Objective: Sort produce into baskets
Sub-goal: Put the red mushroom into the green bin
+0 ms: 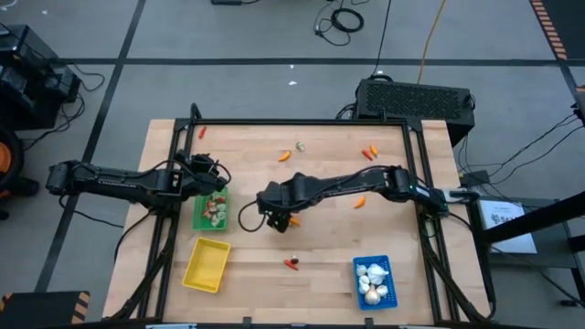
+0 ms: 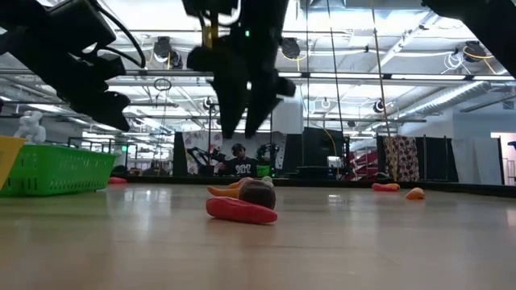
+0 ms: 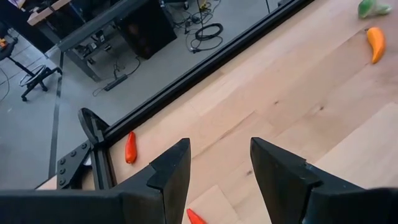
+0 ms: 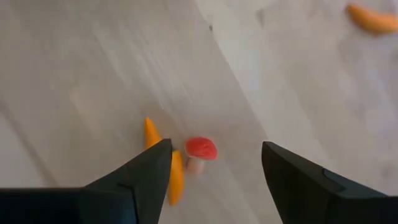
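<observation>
High view: three baskets on the wooden table (image 1: 256, 251). One green basket (image 1: 200, 219) at the left, holding several small mixed pieces; one yellow basket (image 1: 207, 265) near-left of it, nothing visible in it; one blue basket (image 1: 374, 280) at the near right, holding about four white garlic bulbs (image 1: 372, 274). Loose produce: one red piece (image 1: 203, 132) at the far left, one orange piece (image 1: 284, 156) with one pale green piece (image 1: 300, 145) beside it far centre, a red-orange pair (image 1: 369, 153) far right, one orange piece (image 1: 359, 202) right of centre, one red cluster (image 1: 292, 264) near centre. Left gripper (image 1: 218, 183) over the far edge of the green basket. Right gripper (image 1: 279, 219) mid-table over a small orange-red item.

Low view: one red pepper (image 2: 240, 210) lying flat with a dark round piece touching it behind; the green basket at the left; one red and one orange piece (image 2: 385, 187) far right. One gripper hangs above the pepper, clear of it.

Left wrist view: left gripper (image 3: 219, 163) spread apart, empty; one red piece (image 3: 130, 147) near the table's frame.

Right wrist view: right gripper (image 4: 214, 163) released, fingers wide, holding nothing; between them on the table one red-capped mushroom (image 4: 199, 152), and one orange carrot (image 4: 176, 176) just beside it
</observation>
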Action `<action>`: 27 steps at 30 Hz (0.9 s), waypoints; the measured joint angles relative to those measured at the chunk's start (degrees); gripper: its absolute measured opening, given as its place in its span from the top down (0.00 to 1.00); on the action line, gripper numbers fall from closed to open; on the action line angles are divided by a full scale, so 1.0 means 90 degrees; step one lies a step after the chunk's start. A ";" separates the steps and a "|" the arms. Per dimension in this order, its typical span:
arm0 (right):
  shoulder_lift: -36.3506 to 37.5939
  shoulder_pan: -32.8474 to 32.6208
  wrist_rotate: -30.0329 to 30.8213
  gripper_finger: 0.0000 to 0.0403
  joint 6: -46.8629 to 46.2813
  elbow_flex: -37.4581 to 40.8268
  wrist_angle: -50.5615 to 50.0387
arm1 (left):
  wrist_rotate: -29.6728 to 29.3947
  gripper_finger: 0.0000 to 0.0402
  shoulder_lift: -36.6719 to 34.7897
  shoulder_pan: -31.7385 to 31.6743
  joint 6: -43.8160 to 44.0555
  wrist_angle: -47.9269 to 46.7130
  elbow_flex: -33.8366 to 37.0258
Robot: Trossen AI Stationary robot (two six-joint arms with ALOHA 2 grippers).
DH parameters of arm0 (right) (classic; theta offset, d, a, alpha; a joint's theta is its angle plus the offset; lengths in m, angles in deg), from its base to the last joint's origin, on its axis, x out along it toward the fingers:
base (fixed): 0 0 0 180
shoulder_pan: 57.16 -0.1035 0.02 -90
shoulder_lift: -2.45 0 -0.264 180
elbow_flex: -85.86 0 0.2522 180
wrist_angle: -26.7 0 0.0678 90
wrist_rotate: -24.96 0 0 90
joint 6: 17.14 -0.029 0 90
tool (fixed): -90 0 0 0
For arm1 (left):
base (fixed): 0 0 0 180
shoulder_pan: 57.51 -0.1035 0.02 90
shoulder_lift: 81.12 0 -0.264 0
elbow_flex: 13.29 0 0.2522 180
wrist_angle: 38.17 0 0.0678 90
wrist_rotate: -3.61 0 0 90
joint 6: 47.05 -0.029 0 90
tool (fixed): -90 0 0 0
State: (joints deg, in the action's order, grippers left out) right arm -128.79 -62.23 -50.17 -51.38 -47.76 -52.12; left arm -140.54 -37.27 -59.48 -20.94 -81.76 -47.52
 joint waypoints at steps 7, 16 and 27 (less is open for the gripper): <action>-0.0002 0.0115 -0.0039 0.41 -0.0481 0.0995 0.0626 | 0.0005 0.56 0.0000 0.0000 -0.0173 0.0189 0.0000; 0.0000 0.0197 -0.0603 0.41 -0.0655 0.1896 0.1697 | 0.0003 0.56 0.0000 0.0000 -0.0338 0.0464 0.0000; 0.0060 0.0139 -0.0584 0.41 -0.1082 0.2208 0.1850 | -0.0035 0.56 0.0001 0.0000 -0.0505 0.0590 0.0000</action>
State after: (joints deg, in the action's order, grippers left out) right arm -128.25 -60.98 -55.43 -61.11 -27.89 -35.47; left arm -140.86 -37.25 -59.48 -25.49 -76.44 -47.52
